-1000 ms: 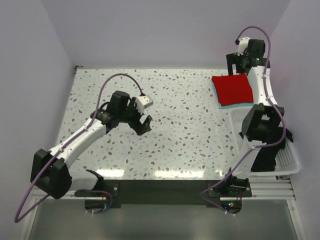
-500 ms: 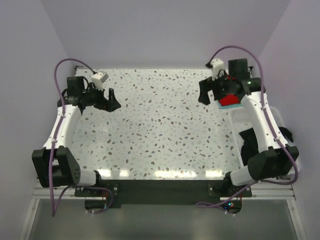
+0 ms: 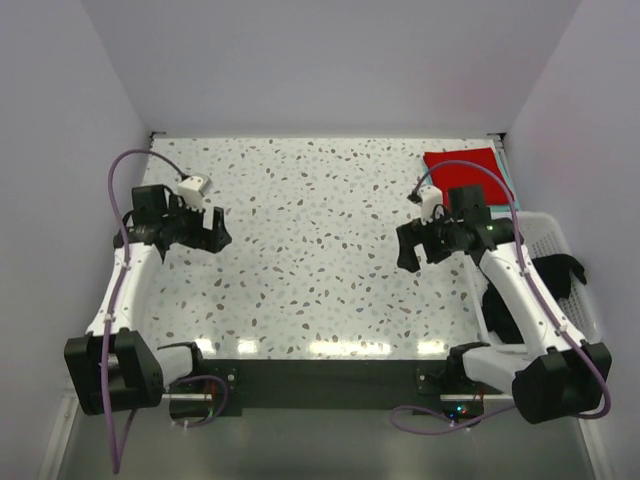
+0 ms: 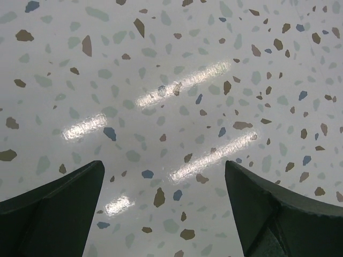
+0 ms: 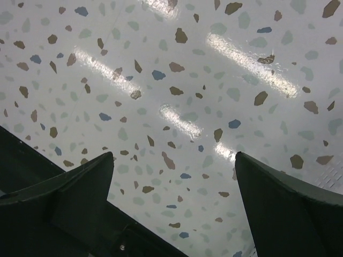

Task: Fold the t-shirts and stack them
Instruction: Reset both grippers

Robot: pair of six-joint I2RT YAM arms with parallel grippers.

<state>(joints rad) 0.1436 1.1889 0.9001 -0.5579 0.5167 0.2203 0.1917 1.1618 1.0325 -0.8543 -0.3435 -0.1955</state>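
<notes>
- Red t-shirt point(image 3: 460, 163): you'll find it folded flat at the far right corner of the table point(image 3: 320, 270); a thin mint-teal edge point(image 3: 509, 174) shows along its right side, apparently the mint-teal t-shirt under it.
- Black t-shirt point(image 3: 562, 272): crumpled in the white lattice basket point(image 3: 588, 305) at the table's right edge, nearer than the folded pile.
- Right arm crosses above the basket and hides part of the black cloth and the red shirt's near edge.
- Right gripper point(image 3: 408, 250) point(image 5: 174, 155): fingers spread wide, nothing between them, over bare speckled tabletop left of the basket.
- Left gripper point(image 3: 218, 232) point(image 4: 163, 163): likewise wide apart and empty, over the left side, well apart from every shirt.
- Purple cable point(image 3: 115, 190) loops above the left arm.
</notes>
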